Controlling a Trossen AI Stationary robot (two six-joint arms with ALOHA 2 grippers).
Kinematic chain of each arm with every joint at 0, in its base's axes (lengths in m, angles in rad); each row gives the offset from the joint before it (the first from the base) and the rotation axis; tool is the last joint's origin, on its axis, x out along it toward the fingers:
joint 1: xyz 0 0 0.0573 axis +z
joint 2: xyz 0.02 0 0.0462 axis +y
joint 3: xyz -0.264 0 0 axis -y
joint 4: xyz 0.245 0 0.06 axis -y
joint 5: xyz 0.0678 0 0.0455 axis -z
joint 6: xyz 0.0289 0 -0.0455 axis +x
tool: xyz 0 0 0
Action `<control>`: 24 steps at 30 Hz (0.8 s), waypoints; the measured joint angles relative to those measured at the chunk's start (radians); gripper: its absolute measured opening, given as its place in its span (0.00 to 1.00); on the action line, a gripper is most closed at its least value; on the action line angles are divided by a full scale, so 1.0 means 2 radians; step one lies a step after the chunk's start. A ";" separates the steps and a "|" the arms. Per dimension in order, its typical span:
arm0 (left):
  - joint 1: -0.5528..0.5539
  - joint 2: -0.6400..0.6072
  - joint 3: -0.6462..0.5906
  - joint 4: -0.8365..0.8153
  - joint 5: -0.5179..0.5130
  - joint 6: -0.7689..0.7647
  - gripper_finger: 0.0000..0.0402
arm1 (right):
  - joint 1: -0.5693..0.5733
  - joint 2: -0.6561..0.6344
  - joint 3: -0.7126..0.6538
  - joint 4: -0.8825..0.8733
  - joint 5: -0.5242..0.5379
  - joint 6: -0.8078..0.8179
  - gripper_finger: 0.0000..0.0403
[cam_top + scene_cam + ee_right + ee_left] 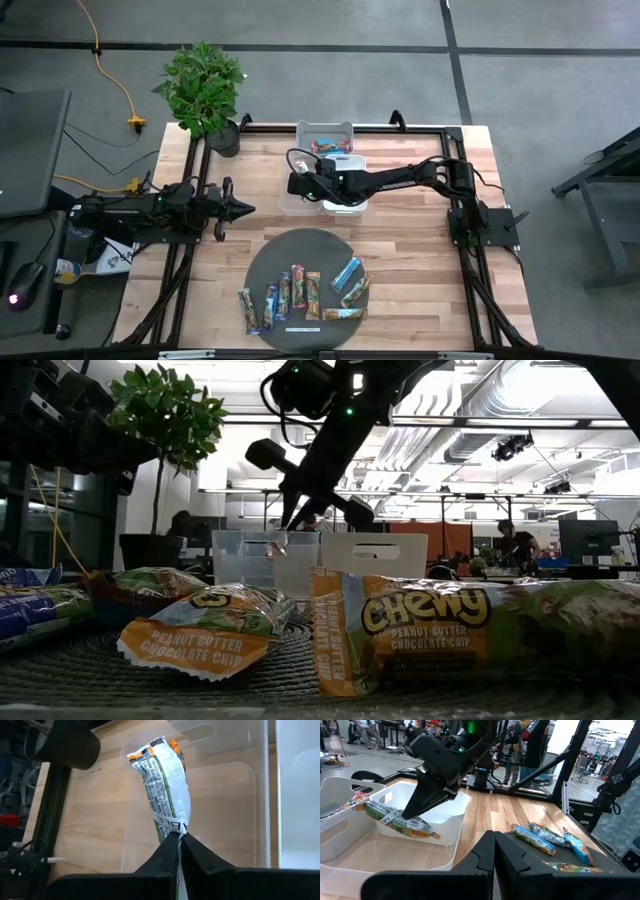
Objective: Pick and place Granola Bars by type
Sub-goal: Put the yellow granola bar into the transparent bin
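Observation:
My right gripper (pixel 297 185) reaches from the table's right side over a clear bin (pixel 288 205) and is shut on a green-and-white granola bar (pixel 390 819). That bar also fills the right wrist view (pixel 167 785). Several more bars in blue, green and orange-brown wrappers (pixel 347 271) lie flat on a round dark mat (pixel 300 250) near the table's front edge. Pink bars (pixel 328 146) lie in the far bin (pixel 325 128). My left gripper (pixel 247 209) waits shut at the table's left, left of the bins, touching nothing. My right gripper (pixel 178 837) pinches the green-and-white bar between its two fingers, partway along its length (pixel 172 822). The fingers (pixel 420 800) come from above, slanting down into the clear bin. The bar lies tilted, its orange end (pixel 436 834) lowest; whether it touches the bin floor I cannot tell.
A white bin (pixel 350 202) stands right beside the clear one. A potted plant (pixel 203 88) sits at the far left corner. A thin white label strip (pixel 303 328) lies at the mat's near edge. Bare wood lies between the mat and the bins.

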 joint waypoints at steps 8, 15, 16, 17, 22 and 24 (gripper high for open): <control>0.000 0.000 0.000 0.000 0.000 0.000 0.00 | 0.000 0.000 0.000 0.005 0.000 -0.023 0.00; 0.000 0.000 0.000 0.000 0.000 0.000 0.00 | 0.000 0.000 0.000 0.007 0.000 -0.032 0.01; 0.000 0.000 0.000 0.000 0.000 0.000 0.00 | 0.000 0.000 0.000 0.007 0.000 -0.032 0.02; 0.000 0.000 0.000 0.000 0.000 0.000 0.00 | 0.000 0.000 0.000 0.007 0.000 -0.035 0.04; 0.000 0.000 0.000 0.000 0.000 0.000 0.00 | 0.000 0.000 0.000 0.007 -0.008 -0.040 0.19; 0.000 0.000 0.000 0.000 0.000 0.000 0.00 | 0.000 0.000 0.000 0.007 -0.010 -0.040 0.25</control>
